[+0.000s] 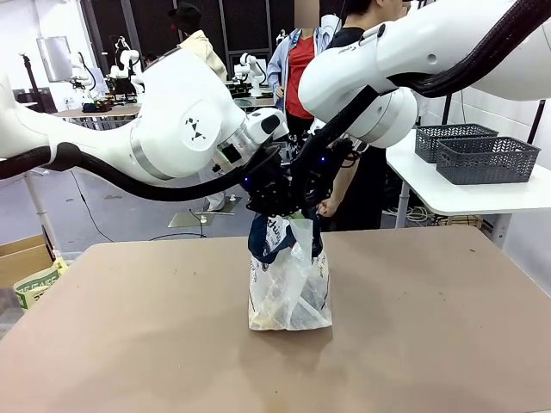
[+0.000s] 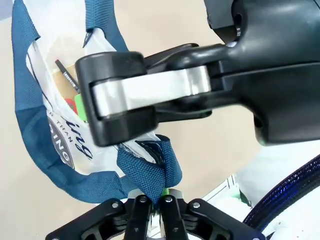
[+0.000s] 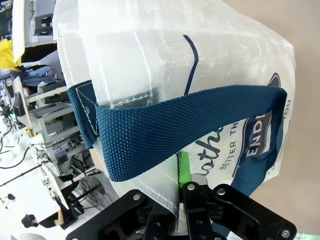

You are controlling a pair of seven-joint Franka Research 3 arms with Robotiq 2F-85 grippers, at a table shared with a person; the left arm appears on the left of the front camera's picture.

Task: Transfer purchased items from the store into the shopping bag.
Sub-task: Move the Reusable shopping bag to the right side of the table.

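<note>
- Standing on the table, the shopping bag hangs between both grippers.
- Left gripper fingers pinch a navy strap; right gripper fingers clamp the bag's wall.
- Lift evenly, keeping the mouth upright.

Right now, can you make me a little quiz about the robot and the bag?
1. True or false: the shopping bag lies flat on the table.
2. What does the left gripper pinch? A) a navy strap B) a basket C) nothing
3. Fill in: the right gripper is shut on the bag's clear ____.

Key: 1 false, it stands upright; 2 A, the navy strap; 3 plastic.
</note>
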